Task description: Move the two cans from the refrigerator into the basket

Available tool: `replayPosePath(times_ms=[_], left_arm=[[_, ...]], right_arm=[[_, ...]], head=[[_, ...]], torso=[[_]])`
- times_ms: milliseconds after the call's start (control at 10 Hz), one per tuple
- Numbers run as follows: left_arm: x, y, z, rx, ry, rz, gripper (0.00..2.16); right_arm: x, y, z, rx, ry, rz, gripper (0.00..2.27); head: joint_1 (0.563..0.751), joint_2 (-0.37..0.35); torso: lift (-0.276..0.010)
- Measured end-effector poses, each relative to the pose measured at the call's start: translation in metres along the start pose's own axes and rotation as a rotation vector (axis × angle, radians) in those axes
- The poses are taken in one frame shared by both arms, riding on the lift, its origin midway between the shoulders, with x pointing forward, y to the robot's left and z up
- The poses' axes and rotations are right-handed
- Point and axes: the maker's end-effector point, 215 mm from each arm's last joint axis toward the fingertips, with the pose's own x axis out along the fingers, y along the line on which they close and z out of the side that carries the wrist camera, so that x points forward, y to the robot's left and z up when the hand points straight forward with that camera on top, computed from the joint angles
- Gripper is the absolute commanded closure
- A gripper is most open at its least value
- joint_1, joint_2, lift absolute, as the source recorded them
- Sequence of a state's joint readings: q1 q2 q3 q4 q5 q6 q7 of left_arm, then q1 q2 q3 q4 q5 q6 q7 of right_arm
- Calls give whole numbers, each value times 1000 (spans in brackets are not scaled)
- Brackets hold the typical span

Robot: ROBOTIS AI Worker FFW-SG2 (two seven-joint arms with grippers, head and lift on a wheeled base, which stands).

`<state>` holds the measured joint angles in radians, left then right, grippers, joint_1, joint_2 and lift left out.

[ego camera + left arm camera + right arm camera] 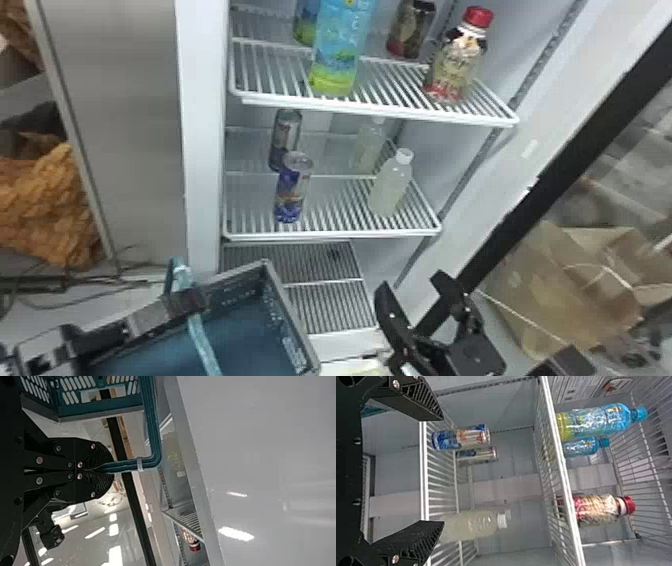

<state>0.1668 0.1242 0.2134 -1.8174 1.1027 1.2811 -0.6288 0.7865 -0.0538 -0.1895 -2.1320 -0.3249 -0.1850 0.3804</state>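
My left gripper point(187, 302) is at the basket point(295, 325) in the lower left, shut on its handle; in the left wrist view that gripper point(104, 468) pinches the teal handle point(152, 427). Right gripper point(407, 300) stands open in front of the refrigerator, below and right of the cans; its fingers spread wide with nothing between them in the right wrist view point(440, 469). The front can point(293, 187), blue and silver, stands upright on the middle shelf, the other can point(286, 140) behind it. Both cans point(461, 438) point(476, 454) lie beyond the fingertips there.
On the same shelf point(335, 233) two pale bottles point(390, 185) stand to the cans' right. The upper shelf point(380, 112) holds blue bottles point(340, 50), a dark can point(412, 30) and a red-capped bottle point(457, 60). The black-edged door point(555, 165) is on the right, beside a brown bag point(565, 290).
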Motion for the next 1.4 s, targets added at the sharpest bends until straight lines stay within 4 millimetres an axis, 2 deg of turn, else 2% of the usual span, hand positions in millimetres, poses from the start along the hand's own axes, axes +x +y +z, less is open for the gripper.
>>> replayPosePath(times_ms=[300, 1400], left_arm=[[1, -1, 1, 1, -1, -3, 1210], [0, -2, 2, 1, -6, -6, 1210]], right_arm=[[30, 5, -11, -9, 7, 23, 108], [127, 16, -30, -70, 29, 70, 107]], head=[[695, -276], [695, -196]], torso=[[-219], [-219]])
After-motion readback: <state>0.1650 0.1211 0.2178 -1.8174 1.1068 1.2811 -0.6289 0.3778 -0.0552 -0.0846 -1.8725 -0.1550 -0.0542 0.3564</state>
